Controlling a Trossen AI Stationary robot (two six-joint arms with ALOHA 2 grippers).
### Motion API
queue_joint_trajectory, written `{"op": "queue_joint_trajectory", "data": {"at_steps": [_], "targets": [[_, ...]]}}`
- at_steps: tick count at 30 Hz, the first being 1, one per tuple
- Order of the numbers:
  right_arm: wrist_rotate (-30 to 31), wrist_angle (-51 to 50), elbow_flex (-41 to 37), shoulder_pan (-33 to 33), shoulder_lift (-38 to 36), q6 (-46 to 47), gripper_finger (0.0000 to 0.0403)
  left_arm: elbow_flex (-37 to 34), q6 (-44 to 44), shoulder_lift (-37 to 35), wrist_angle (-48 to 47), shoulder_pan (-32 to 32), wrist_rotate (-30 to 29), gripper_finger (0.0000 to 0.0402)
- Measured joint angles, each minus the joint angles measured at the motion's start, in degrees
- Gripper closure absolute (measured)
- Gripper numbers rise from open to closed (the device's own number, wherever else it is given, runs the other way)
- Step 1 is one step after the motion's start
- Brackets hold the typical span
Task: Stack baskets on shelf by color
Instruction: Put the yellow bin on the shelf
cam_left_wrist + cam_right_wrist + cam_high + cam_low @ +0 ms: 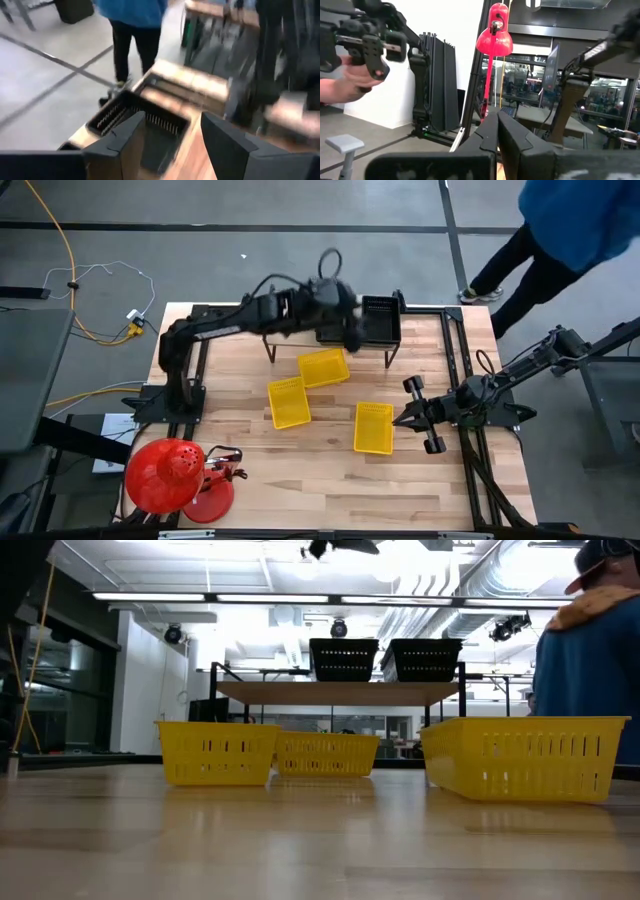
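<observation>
Baskets, yellow: three on the tabletop (pixel 300 470), near side of the shelf; one just below the shelf, tilted (pixel 324 367); one left of centre (pixel 288 402); one to the right (pixel 374 427), nearest the right gripper.
Baskets, black: two on the shelf in the low view, side by side (pixel 344 660) and (pixel 424 660).
Shelf (pixel 340 692): far edge of the table, wood top on thin black legs.
Left gripper (pixel 172 132): above the shelf's middle, fingers partly open, holding nothing; a black basket (pixel 137 120) lies just beyond and between the fingertips.
Right gripper (pixel 499 131): right of the table's centre, fingers closed together, empty, well apart from the shelf.
Person (pixel 560 240): blue top, dark trousers, beyond the far right corner.
Lamp (pixel 165 476): red, near left corner.
</observation>
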Motion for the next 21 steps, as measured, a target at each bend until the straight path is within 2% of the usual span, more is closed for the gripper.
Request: {"op": "queue_joint_trajectory", "data": {"at_steps": [6,10,13,16,21], "targets": [[1.19,-0.01,0.00,0.00,0.00,0.64,0.0403,-0.55,6.96,-0.30,-7.37,-6.33,-12.41,0.0220],[3.47,-0.58,0.00,-0.02,0.02,2.40,0.0403,-6.07,10.06,-0.84,-2.37,-9.42,-12.59,0.0220],[3.85,-1.21,0.00,0.00,0.01,2.57,0.0403,-12.79,11.69,-2.90,5.31,-11.23,-11.95,0.0220],[3.85,-1.54,0.00,0.00,0.00,2.62,0.0403,-22.68,11.97,-7.63,14.30,-11.42,-10.37,0.0220],[4.42,-2.05,0.00,-0.02,0.01,2.56,0.0403,-43.96,12.74,-18.89,33.71,-11.28,-4.29,0.0220]]}}
